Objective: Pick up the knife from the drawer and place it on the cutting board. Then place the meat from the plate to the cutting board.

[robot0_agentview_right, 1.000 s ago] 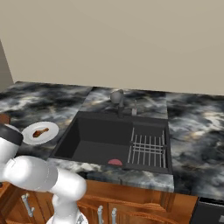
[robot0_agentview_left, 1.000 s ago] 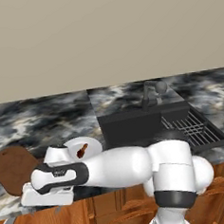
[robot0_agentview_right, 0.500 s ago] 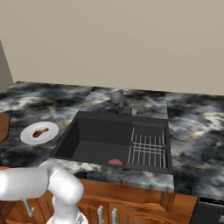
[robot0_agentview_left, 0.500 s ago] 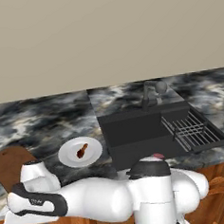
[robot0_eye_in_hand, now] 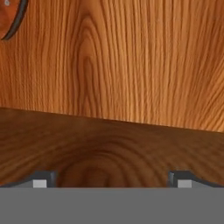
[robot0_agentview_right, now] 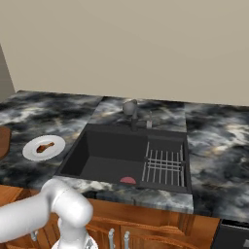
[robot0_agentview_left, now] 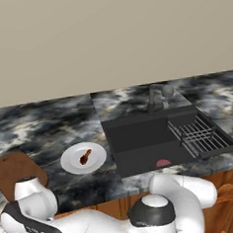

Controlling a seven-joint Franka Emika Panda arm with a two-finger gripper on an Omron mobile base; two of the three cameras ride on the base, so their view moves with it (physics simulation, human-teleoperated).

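Observation:
Seen through the hand view, my gripper (robot0_eye_in_hand: pixel 112 180) is open, its two fingertips (robot0_eye_in_hand: pixel 41 179) spread wide over the bare wooden inside of the drawer (robot0_eye_in_hand: pixel 131 65). A reddish-brown piece with a dark edge, likely the knife (robot0_eye_in_hand: pixel 9 17), shows at that view's top left corner, well away from the fingers. On the counter, the white plate (robot0_agentview_left: pixel 70 161) (robot0_agentview_right: pixel 31 151) carries the meat (robot0_agentview_left: pixel 85 156) (robot0_agentview_right: pixel 45 146). The cutting board (robot0_agentview_left: pixel 13 168) (robot0_agentview_right: pixel 2 141) lies left of the plate. My arm reaches low to the left, below the counter's front edge.
A dark sink (robot0_agentview_left: pixel 140 141) with a wire rack (robot0_agentview_left: pixel 199 136), a faucet (robot0_agentview_left: pixel 154 98) and a pink-red lump (robot0_agentview_left: pixel 163 163) lies right of the plate. Wooden cabinet doors (robot0_agentview_right: pixel 121 228) run beneath the marbled counter (robot0_agentview_left: pixel 45 129).
The arm has swung from over the counter near the plate down and left, below the counter's front edge. Plate, meat and board have not moved.

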